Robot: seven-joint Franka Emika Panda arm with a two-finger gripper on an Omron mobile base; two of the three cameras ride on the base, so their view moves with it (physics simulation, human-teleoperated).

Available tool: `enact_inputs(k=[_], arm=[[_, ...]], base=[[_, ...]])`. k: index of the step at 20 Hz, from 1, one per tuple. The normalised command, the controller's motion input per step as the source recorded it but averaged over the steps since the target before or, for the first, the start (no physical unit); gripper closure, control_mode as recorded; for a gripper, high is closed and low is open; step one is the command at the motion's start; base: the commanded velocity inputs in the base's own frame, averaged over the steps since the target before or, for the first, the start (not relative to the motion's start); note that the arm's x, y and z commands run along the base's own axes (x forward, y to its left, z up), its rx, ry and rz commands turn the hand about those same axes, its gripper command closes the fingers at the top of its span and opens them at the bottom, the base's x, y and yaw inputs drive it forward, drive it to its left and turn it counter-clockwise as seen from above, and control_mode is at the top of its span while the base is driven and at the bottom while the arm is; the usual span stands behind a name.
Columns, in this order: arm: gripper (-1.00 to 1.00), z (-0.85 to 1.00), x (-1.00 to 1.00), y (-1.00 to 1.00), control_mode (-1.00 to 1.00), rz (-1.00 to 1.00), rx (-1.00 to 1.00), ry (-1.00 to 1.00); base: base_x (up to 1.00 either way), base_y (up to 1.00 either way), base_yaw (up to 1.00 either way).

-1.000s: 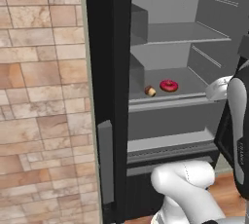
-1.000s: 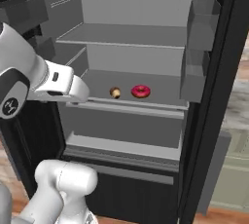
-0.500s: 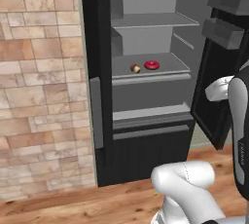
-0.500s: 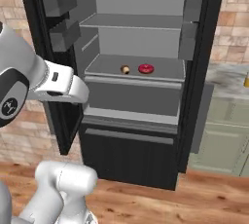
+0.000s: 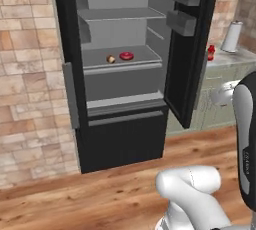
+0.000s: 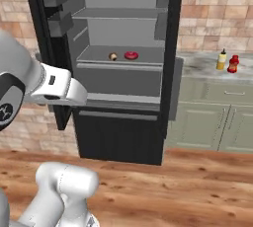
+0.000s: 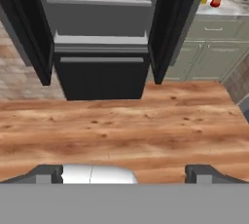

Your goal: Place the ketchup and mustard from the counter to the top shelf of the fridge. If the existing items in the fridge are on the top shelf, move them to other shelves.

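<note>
the fridge is shown open; the donut and cupcake are left on a lower shelf, not the top shelf. the ketchup and mustard are seen on the counter right of the fridge, awaiting pickup. the gripper is held spread and empty.

No text, label or number is legible on anything here except the name FRANKA on the robot arm.

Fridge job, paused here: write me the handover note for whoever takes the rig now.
Gripper: fingers spread wide, nothing between them, facing the open fridge from back on the wooden floor.
Ketchup and mustard: standing side by side on the counter, right of the fridge, untouched.
Donut and cupcake: on the lower shelf; the top shelf is free.
Done: fridge doors open.
Left: carry both bottles to the top shelf.
</note>
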Motion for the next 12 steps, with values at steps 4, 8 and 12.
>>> enact_inputs(k=[4,8,12], arm=[[-1.0,0.0,0.0,0.0,1.0,0.0,0.0,0.0],[-1.0,0.0,0.0,0.0,1.0,0.0,0.0,0.0],[-1.0,0.0,0.0,0.0,1.0,0.0,0.0,0.0]], base=[[0.25,-1.0,-0.2],[0.89,-0.93,0.01],[0.83,-0.91,0.12]])
